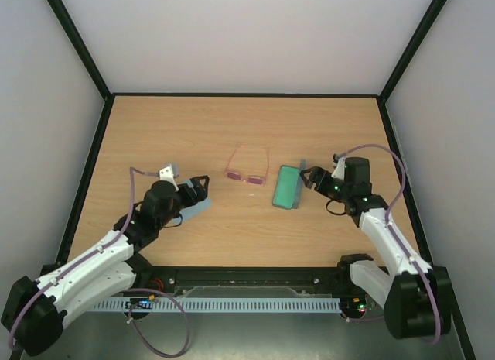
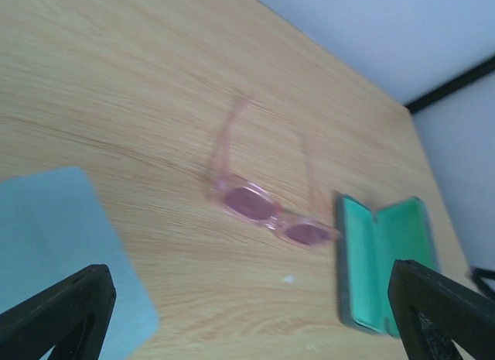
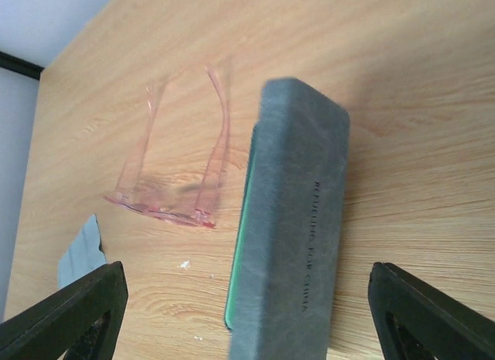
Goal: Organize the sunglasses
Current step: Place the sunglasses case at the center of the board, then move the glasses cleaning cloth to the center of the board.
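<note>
The sunglasses point(image 1: 247, 171) lay unfolded on the worktop point(image 1: 232, 128), just beside the open case point(image 1: 287, 187), with the left tool point(image 2: 249, 271) and the right tool point(image 3: 247, 267) each spread wide and gripping nothing.

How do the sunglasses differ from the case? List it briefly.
The sunglasses are thin, translucent pink; the case is bulky, opaque grey with green lining. The sunglasses lie with temples unfolded; the case lies hinged open. Both rest on the table, ungripped.
</note>
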`<state>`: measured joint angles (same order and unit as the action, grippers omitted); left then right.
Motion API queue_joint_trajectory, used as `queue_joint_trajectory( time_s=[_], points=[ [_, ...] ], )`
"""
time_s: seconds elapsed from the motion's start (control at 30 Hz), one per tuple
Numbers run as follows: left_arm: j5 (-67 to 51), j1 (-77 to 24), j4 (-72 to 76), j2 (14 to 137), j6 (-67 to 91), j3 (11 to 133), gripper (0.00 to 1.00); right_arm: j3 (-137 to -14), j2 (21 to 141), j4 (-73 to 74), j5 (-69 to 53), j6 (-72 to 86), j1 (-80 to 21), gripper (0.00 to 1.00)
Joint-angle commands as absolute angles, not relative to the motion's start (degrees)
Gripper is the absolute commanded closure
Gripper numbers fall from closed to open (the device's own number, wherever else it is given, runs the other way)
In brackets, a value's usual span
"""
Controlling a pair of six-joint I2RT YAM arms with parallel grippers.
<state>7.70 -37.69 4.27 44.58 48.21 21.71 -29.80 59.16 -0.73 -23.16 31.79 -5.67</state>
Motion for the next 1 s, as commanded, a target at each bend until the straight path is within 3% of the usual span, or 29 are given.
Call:
queue_joint_trajectory(
  time_s=[0.0,0.3,0.4,0.6,0.77,0.97],
  points=[
    [10.31,-32.53,-4.21,43.38,49.2,24.92,0.0,-33.26,51.78,9.6,-18.29,29.14,-8.64,0.15],
    [16.89,-26.88,-14.93,41.47,58.77,25.72,0.0,-39.85,53.74,9.6,-12.35,31.6,-32.32,0.3],
    [20.2,-26.35,-17.63,40.08,62.4,25.6,0.0,-42.14,58.08,6.95,-11.28,32.1,-37.86,0.4],
    [24.01,-25.84,-22.71,39.59,67.01,27.09,0.0,-48.67,72.22,3.8,-6.4,30.91,-51.69,0.54],
    [23.53,-25.84,-22.98,38.03,67.24,27.16,0.01,-53.35,86.74,0.06,-1.37,30.43,-58.04,0.75],
    [22.87,-25.75,-23.98,34.63,66.33,27.7,0.01,-64.1,103.1,-0.28,3.9,28.69,-62.92,0.74]
  ],
)
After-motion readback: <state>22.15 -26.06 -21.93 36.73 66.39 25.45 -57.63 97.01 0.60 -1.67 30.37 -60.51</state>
